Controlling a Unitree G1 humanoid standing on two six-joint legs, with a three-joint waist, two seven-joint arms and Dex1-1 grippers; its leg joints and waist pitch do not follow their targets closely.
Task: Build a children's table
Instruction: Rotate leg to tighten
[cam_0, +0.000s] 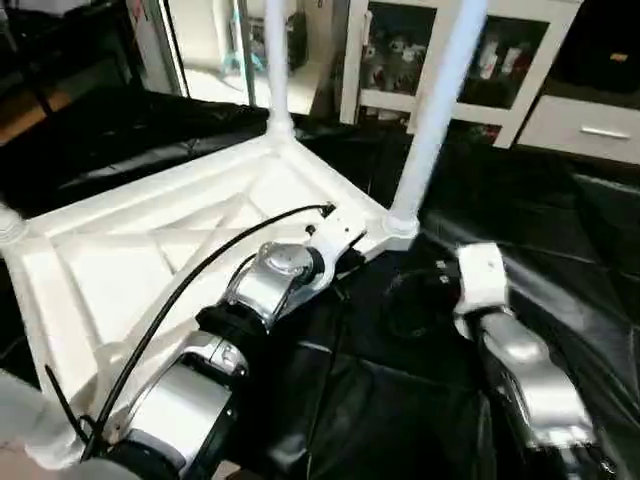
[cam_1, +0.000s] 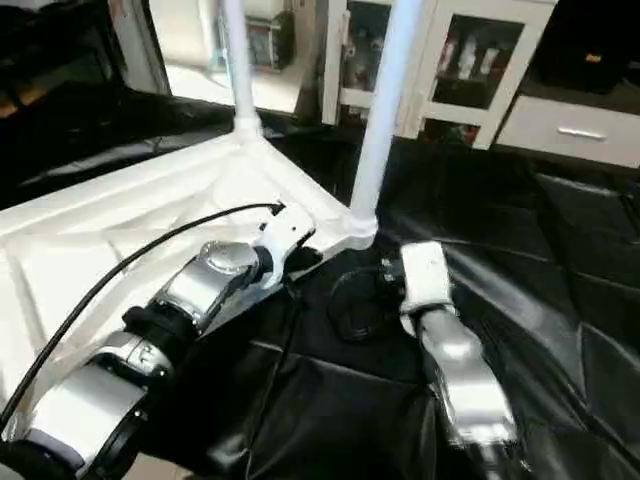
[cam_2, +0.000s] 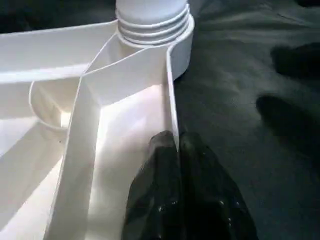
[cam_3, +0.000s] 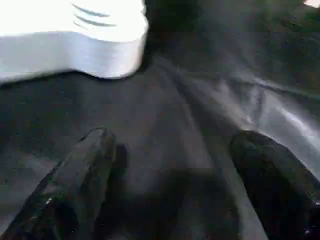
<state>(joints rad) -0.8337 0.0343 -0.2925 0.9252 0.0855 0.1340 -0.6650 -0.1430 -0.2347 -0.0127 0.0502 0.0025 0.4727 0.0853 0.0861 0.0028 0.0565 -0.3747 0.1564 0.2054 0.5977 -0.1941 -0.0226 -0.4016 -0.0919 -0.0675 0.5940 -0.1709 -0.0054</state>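
The children's table (cam_0: 120, 260) lies upside down on a black sheet, its ribbed white underside facing up. Two white legs stand in corner sockets: one at the far corner (cam_0: 277, 60), one at the near right corner (cam_0: 435, 110). My left gripper (cam_2: 176, 145) is shut on the thin rim wall (cam_2: 169, 90) of the top, one finger on each side, just short of the threaded leg base (cam_2: 152, 22). Just right of that corner socket (cam_3: 100, 45), my right gripper (cam_3: 175, 160) hovers low over the sheet, its fingers (cam_3: 82, 170) open with nothing between them.
A white glass-door cabinet (cam_0: 455, 50) and a drawer front (cam_0: 590, 125) stand behind the table. Black sheet (cam_0: 400, 400) covers the floor around the work. A black cable (cam_0: 190, 280) runs along my left forearm. More leg bases show at the left (cam_0: 8, 228) and near-left (cam_0: 30, 425) corners.
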